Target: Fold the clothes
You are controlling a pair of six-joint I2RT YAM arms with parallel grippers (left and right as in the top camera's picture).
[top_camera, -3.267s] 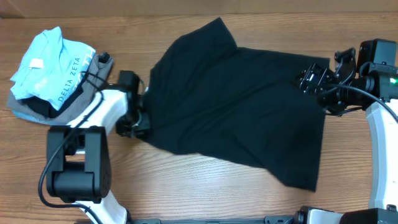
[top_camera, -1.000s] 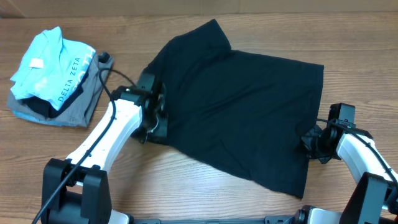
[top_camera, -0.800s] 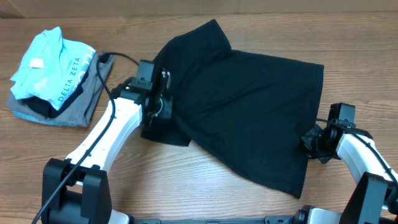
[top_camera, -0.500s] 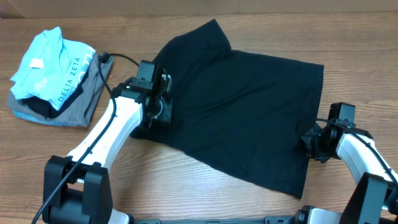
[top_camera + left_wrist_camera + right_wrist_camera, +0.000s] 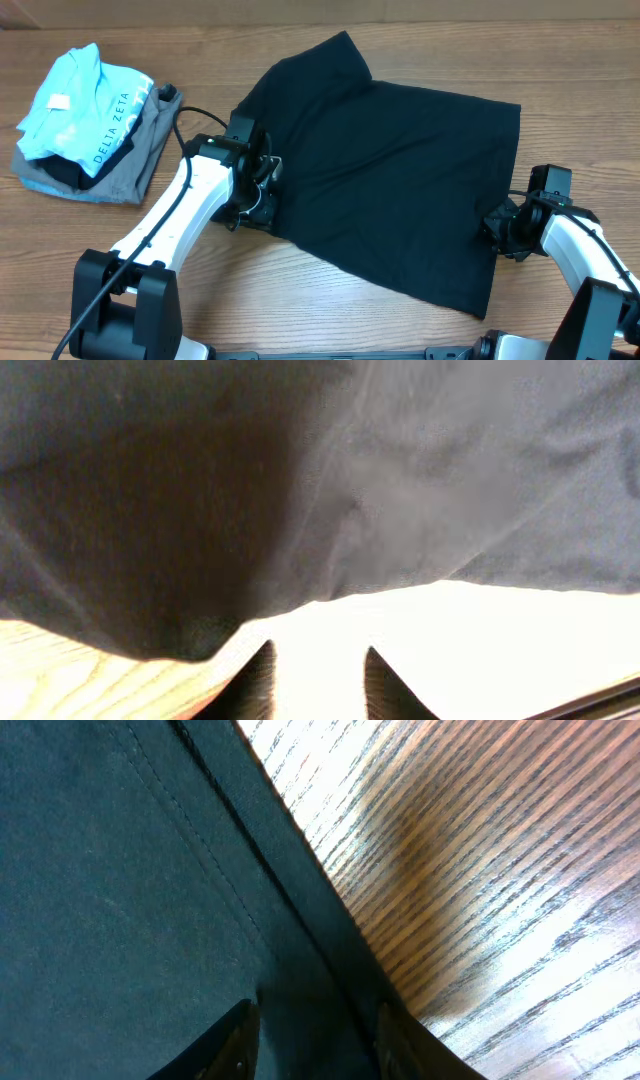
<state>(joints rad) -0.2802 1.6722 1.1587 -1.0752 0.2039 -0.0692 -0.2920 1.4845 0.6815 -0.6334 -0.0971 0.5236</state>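
Note:
The clothes, a black T-shirt, lie spread flat across the middle of the wooden table, one sleeve pointing to the back. My left gripper sits at the shirt's left edge. In the left wrist view its fingers stand apart over bright bare table, with the black cloth just beyond the tips and nothing between them. My right gripper is low at the shirt's right hem. Its fingers stand apart, and the stitched hem lies flat between them.
A light blue shirt lettered "DELTA ZETA" lies on a grey folded garment at the back left corner. The left arm's white link slants from its base toward the shirt. Bare wood shows along the front.
My left gripper has let go of the shirt's left edge, and the cloth shifted slightly toward the front. The right arm came down while its jaws narrowed.

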